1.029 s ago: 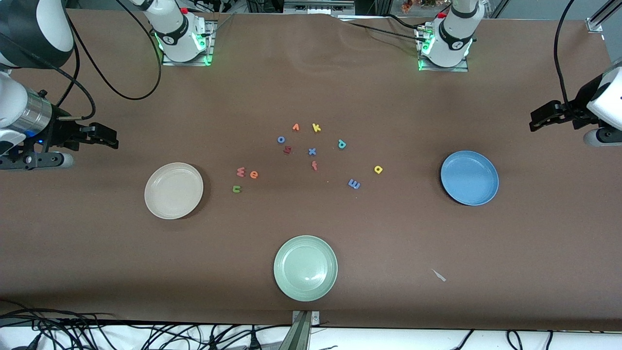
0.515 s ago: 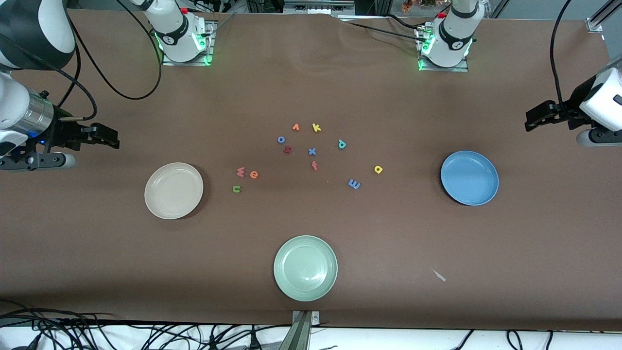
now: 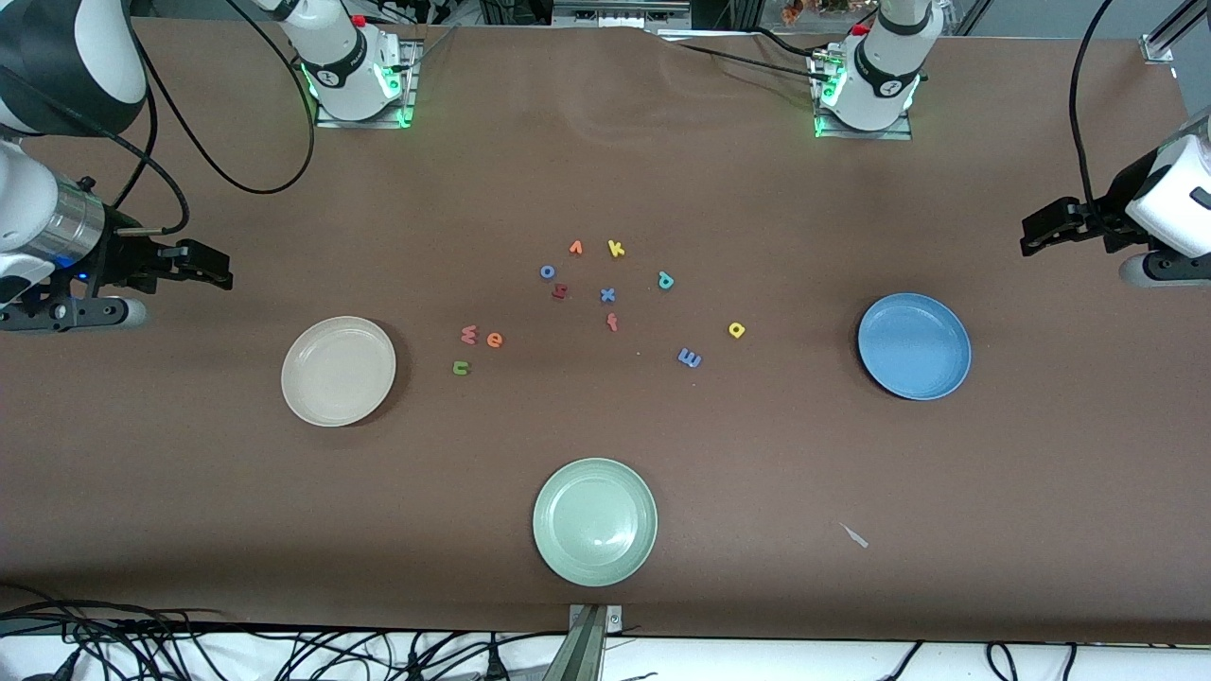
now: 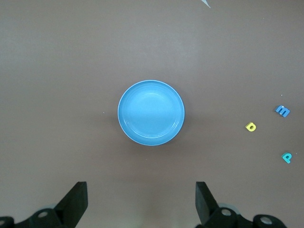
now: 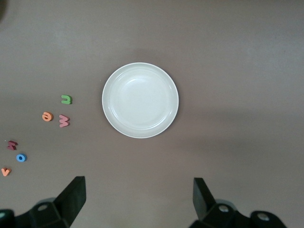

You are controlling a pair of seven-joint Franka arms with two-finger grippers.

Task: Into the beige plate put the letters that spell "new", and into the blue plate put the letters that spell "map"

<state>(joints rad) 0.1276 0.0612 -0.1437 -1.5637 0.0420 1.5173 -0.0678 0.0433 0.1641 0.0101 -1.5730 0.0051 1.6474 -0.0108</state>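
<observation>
Both target plates sit bare on the matte brown tabletop [image 3: 605, 170]: the smooth round beige plate [image 3: 338, 371] at the right arm's end, the glossy blue plate [image 3: 914, 345] at the left arm's. Foam n [image 3: 461, 368], e [image 3: 494, 340], w [image 3: 468, 333] lie near the beige plate; m [image 3: 690, 357], a [image 3: 736, 329], p [image 3: 665, 280] (teal, I think) lie nearer the blue one. Left gripper [image 4: 141, 199] and right gripper [image 5: 139, 197] hover wide open, holding nothing.

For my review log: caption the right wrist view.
Open right claw hovers above empty beige plate; n, e, w lie beside it.

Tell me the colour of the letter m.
Blue; the m shows best in the left wrist view.
</observation>
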